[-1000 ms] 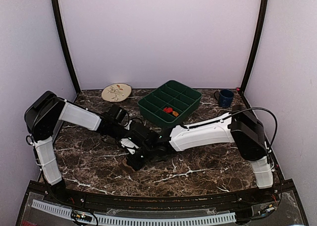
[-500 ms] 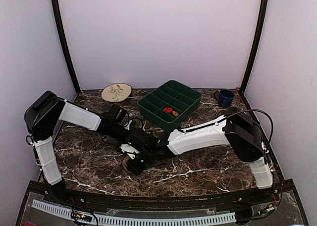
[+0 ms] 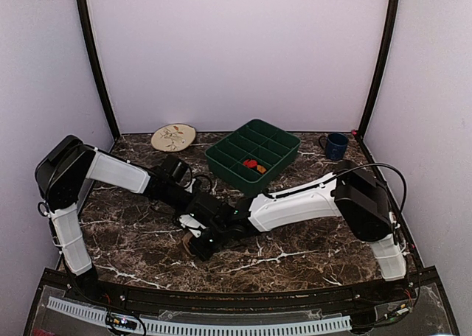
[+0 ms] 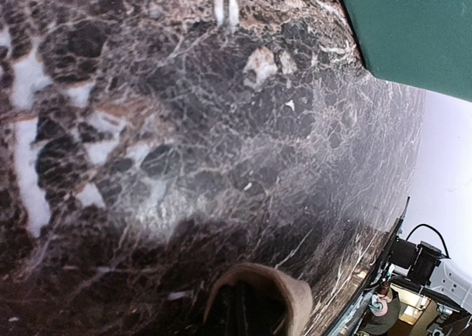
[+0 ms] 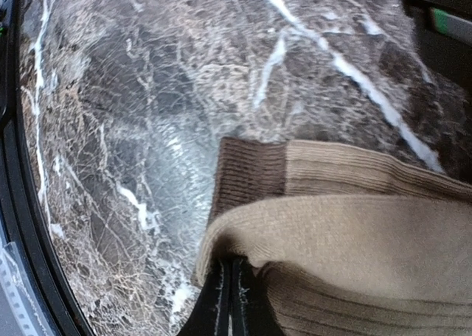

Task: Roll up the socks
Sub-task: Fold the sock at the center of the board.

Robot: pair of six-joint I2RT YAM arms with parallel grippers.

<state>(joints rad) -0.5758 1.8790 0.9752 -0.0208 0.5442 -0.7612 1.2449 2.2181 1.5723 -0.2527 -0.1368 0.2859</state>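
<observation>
Jaws of both arms, closed, meet low over the dark marble table point(image 3: 310, 255), in front of the green divided tray point(image 3: 253, 153), the beige plate point(image 3: 173, 137) and the blue mug point(image 3: 335, 145) at the back, each pinching a fold of the tan sock point(image 5: 354, 233), bunched near the front edge, left of centre.

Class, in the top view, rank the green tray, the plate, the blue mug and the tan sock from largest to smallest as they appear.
1. green tray
2. plate
3. blue mug
Unranked: tan sock, mostly hidden, so its size cannot be judged.
</observation>
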